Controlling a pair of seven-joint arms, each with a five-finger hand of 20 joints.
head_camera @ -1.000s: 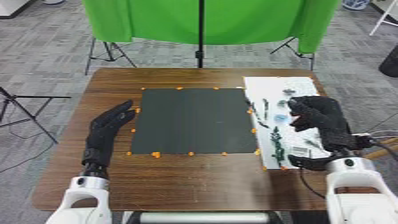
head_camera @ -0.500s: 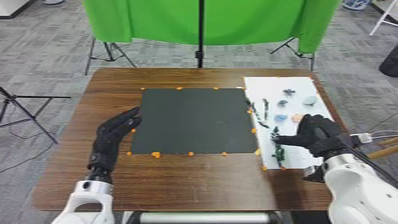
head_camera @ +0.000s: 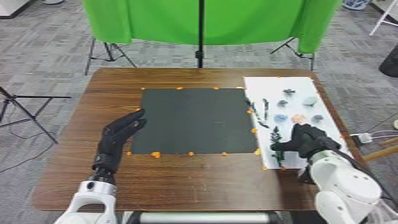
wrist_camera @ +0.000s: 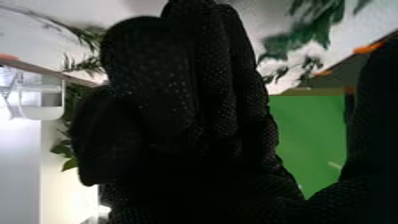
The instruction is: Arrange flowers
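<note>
A: Position of the right robot hand?

B: Low over the near part of the white sheet, its thumb side at the dark green leafy stem. Fingers curled in toward the thumb; no grip seen. Contact with the stem: cannot tell. Left robot hand beside the dark mat, open, nothing in it.

A: Rest of the material?

B: All on the sheet. Thin stems near its mat-side edge; farther off, a pale round flower head, a light blue bloom and a peach bloom, among others. Mat bare, so I judge the arrangement unstarted and a pick of the leafy stem next.

A: Likely failures?

B: First, a missed pinch. The stem lies flat and thin; if thumb and fingers close above it, they take only leaf tips, and it slips out on the lift. Second, a shove: a thumb sweeping in too low could push the stem askew or rumple the sheet. Third, stray contact, since the peach bloom sits just beyond the fingertips and a forward drift could knock it. Suggest closing low, across the stalk, then lifting straight from the surface.
</note>
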